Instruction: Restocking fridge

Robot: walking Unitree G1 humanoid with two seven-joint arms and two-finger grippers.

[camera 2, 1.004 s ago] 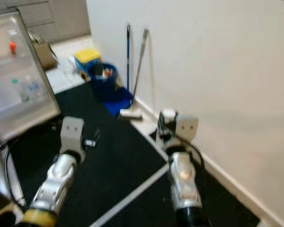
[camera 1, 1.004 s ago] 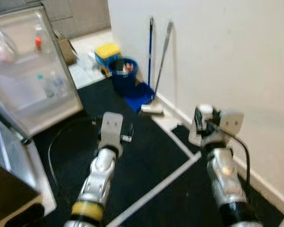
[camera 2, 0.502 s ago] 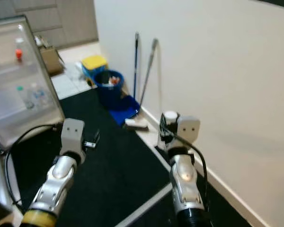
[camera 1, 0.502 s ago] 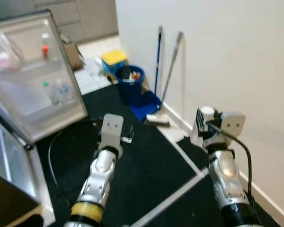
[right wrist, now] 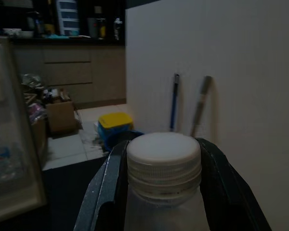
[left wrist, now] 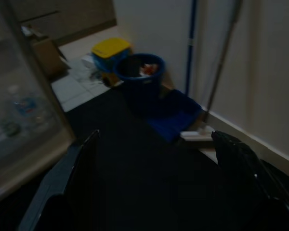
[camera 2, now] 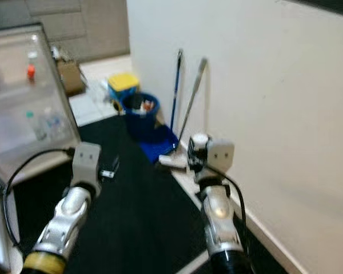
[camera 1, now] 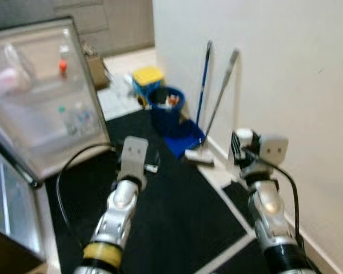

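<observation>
My right gripper (camera 1: 243, 149) is held up near the white wall, shut on a clear bottle with a white screw cap (right wrist: 164, 162). Its black fingers (right wrist: 105, 190) press on both sides of the bottle's neck. My left gripper (left wrist: 158, 140) hovers over the black floor mat, open, with nothing between its wide-spread fingers (left wrist: 233, 154). The open fridge door (camera 1: 46, 97) stands at the left. Its shelves hold small water bottles (camera 1: 74, 117) and a red-capped bottle (camera 1: 63, 64).
A blue bucket (camera 1: 166, 105), a yellow-lidded box (camera 1: 147, 77) and a blue dustpan (camera 1: 186, 137) sit ahead by the wall. A broom and a mop (camera 1: 220, 94) lean there. A cardboard box (camera 1: 97, 68) is behind the door. A black cable (camera 1: 68, 171) loops from my left gripper, above the mat.
The whole view has swung left, so the bucket and brooms sit further right in the picture. Both arms have moved along with the view, and the right gripper still holds the bottle.
</observation>
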